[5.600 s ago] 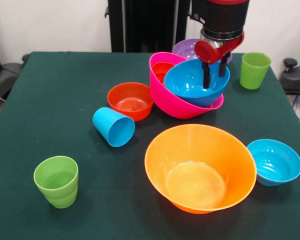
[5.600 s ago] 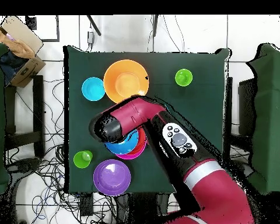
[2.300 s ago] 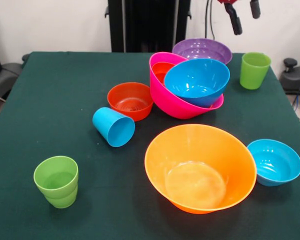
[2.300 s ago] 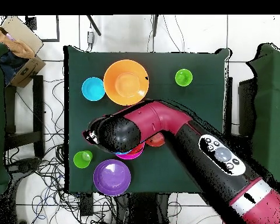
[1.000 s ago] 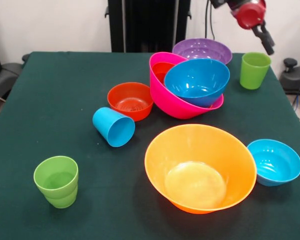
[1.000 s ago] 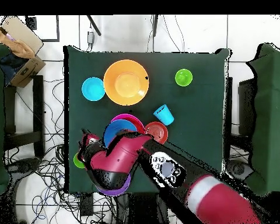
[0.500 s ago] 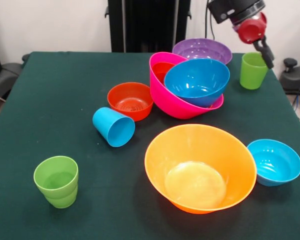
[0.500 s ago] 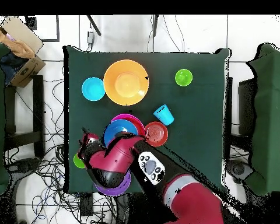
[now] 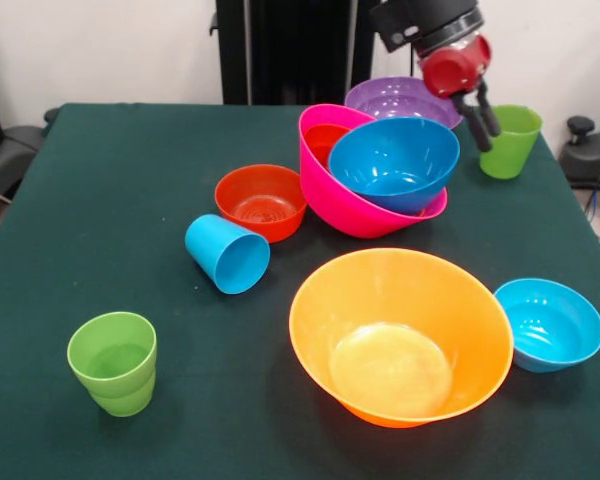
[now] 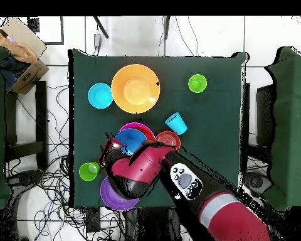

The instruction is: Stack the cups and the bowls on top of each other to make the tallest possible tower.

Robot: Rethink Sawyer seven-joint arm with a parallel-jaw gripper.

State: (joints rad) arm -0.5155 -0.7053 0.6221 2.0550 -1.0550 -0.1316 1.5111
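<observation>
Front view: the pincer (image 9: 480, 118) hangs empty, fingers slightly apart, between the purple bowl (image 9: 404, 98) and a green cup (image 9: 508, 140). The blue bowl (image 9: 393, 163) sits tilted in the pink bowl (image 9: 352, 207).

Overhead view: the arm (image 10: 172, 182) covers part of the purple bowl (image 10: 114, 196) on the desk (image 10: 209, 138).

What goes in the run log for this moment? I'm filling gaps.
pincer: empty, beside green cup | blue bowl: nested in pink bowl | orange bowl: unstacked

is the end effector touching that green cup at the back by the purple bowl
No. In the front view the end effector overlaps the green cup's left edge; the overhead view shows a gap.
</observation>
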